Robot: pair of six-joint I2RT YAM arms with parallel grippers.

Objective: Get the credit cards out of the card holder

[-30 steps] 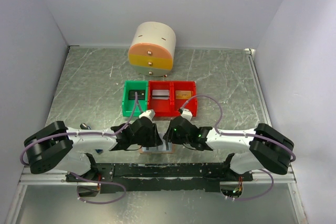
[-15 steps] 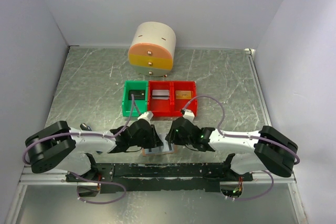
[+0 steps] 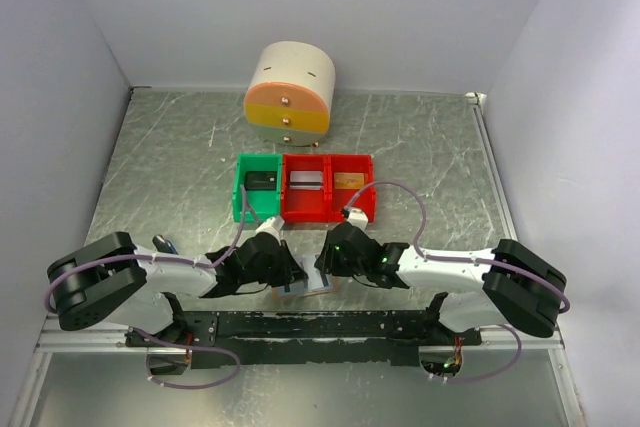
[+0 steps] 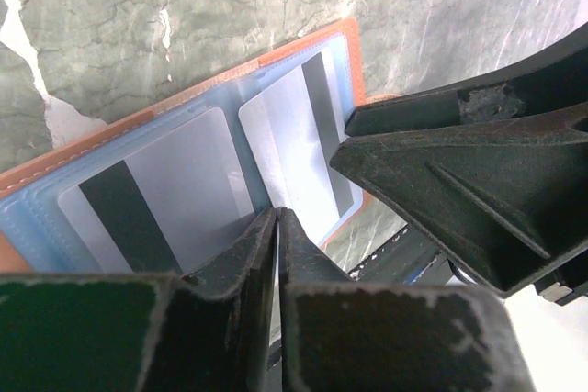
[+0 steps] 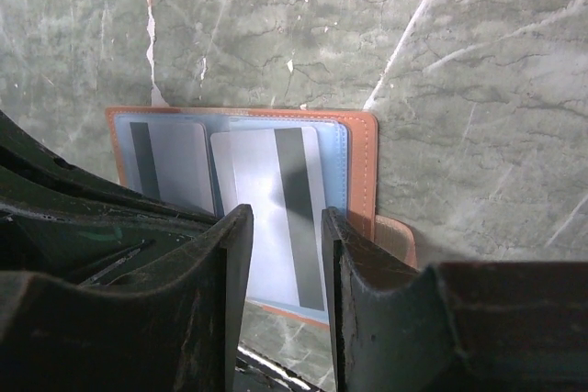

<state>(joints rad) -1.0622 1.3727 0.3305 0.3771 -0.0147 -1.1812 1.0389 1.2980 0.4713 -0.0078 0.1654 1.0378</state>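
The tan card holder [image 4: 110, 130] lies open at the table's near edge, between both arms [image 3: 308, 287]. Two silvery credit cards with dark stripes show in its pale blue pockets. One [image 4: 165, 199] sits flat on the left. The other [image 4: 294, 135] is skewed and partly slid out. My left gripper [image 4: 277, 212] is pinched on the near edge of that skewed card, and a thin pale sliver shows between its fingers. My right gripper [image 5: 287, 218] stands open, straddling the same card [image 5: 266, 218] over the holder [image 5: 365, 172].
A green bin [image 3: 243, 197] and a red double bin [image 3: 325, 209] holding small items stand just beyond the arms. A round cream-and-orange drawer unit [image 3: 290, 92] sits at the back. A small blue-black gadget [image 3: 163, 243] lies by the left arm.
My left gripper's jaws have closed from partly open to a pinch, and that wrist has dropped slightly toward the holder. The right arm has stayed put, its jaws unchanged.
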